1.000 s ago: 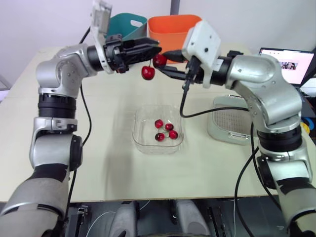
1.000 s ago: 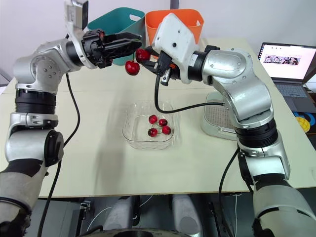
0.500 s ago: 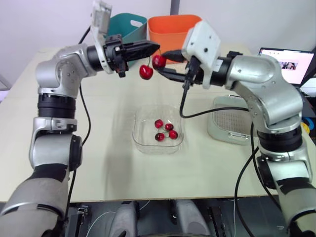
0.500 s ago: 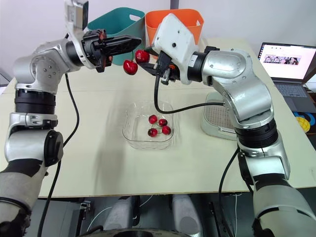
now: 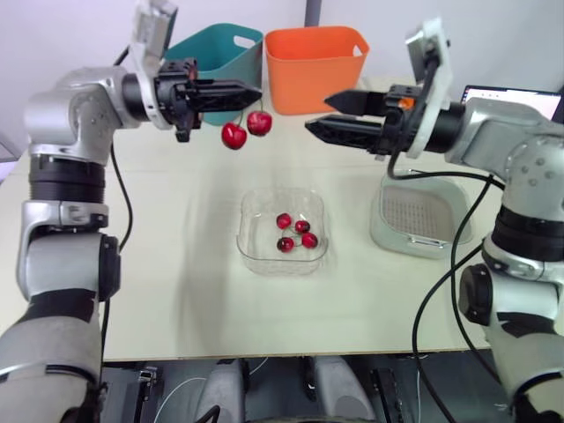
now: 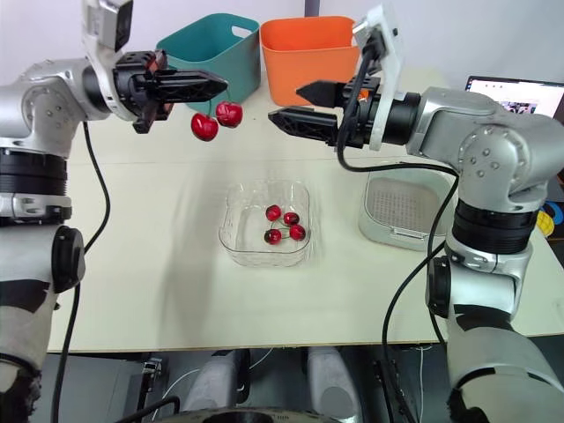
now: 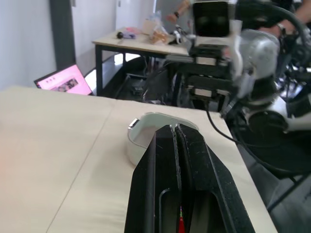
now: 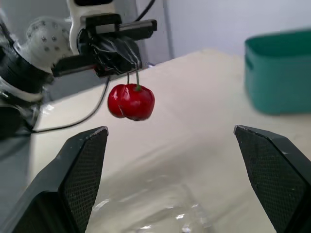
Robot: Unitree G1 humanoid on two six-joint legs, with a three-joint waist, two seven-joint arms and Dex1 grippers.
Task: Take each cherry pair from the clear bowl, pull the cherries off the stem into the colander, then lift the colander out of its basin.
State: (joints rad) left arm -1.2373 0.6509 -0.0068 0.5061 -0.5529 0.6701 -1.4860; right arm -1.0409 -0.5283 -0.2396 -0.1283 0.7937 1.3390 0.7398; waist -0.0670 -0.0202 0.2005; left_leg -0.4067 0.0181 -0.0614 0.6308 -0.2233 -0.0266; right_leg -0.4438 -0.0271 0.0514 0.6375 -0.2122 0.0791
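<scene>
Right gripper [image 5: 317,115]: drawn back from the fruit since a second ago, and both arms now stand wider apart. Fingers spread wide, empty, touching nothing.
Left gripper [image 5: 257,91]: fingers pressed together on the stem [image 8: 136,78]. Cherry pair [image 5: 233,136] dangles just beneath its tips, both fruits attached, likely held aloft for plucking.
Clear bowl [image 5: 249,256]: below and between the grippers, with more cherries [image 5: 301,226] inside.
Colander [image 5: 414,211]: beneath the right gripper's wrist, seated in its basin [image 5: 381,233].
</scene>
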